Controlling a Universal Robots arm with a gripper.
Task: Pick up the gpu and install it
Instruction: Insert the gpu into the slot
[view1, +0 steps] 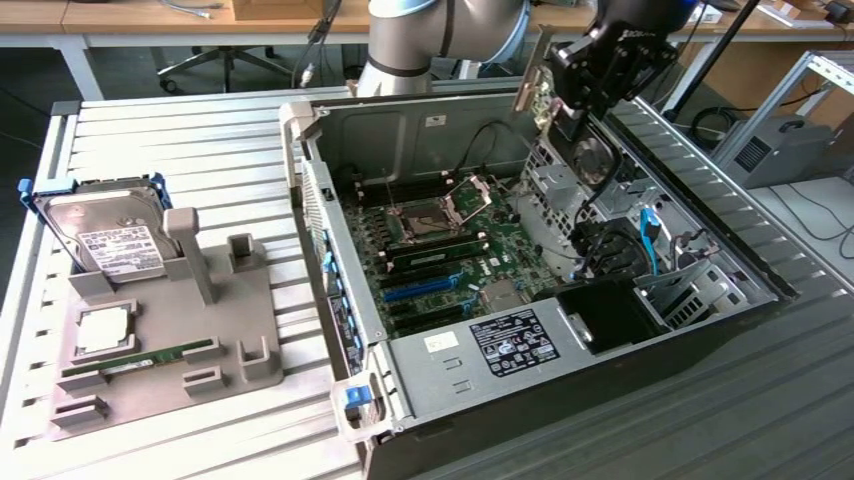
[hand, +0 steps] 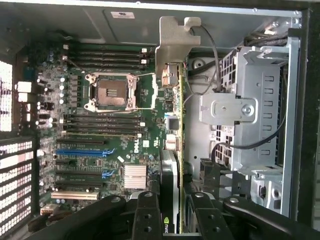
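Black fingers of the claw (hand: 174, 202) close on either side of the gpu (hand: 173, 122), pinching the thin card between them; the claw holds it edge-on. In the wrist view the card runs straight away from the fingers, with its silver metal end bracket (hand: 175, 47) at the far end and a small green logo close to the grip.

In the exterior view the claw (view1: 563, 100) hangs from the robot arm (view1: 414, 40) above the far corner of the open computer case (view1: 441, 375), on the exterior view's right. The gpu (view1: 539, 88) is in the air there, above the case rim and seated in no slot.

Beneath the card lies the green motherboard (hand: 115, 125), with its open CPU socket (hand: 111, 91), dark memory slots, a blue expansion slot (hand: 82, 151) and a small finned heatsink (hand: 135, 176). Beside the board stands the grey metal drive cage (hand: 260, 115), crossed by black cables.

Well apart from the case, on the exterior view's left, a grey holder (view1: 160, 330) sits on the slatted metal table (view1: 174, 140). It carries a silver hard drive (view1: 114, 240) standing tilted, a square processor (view1: 104, 330) and a long green RAM stick (view1: 140, 358) lying flat.
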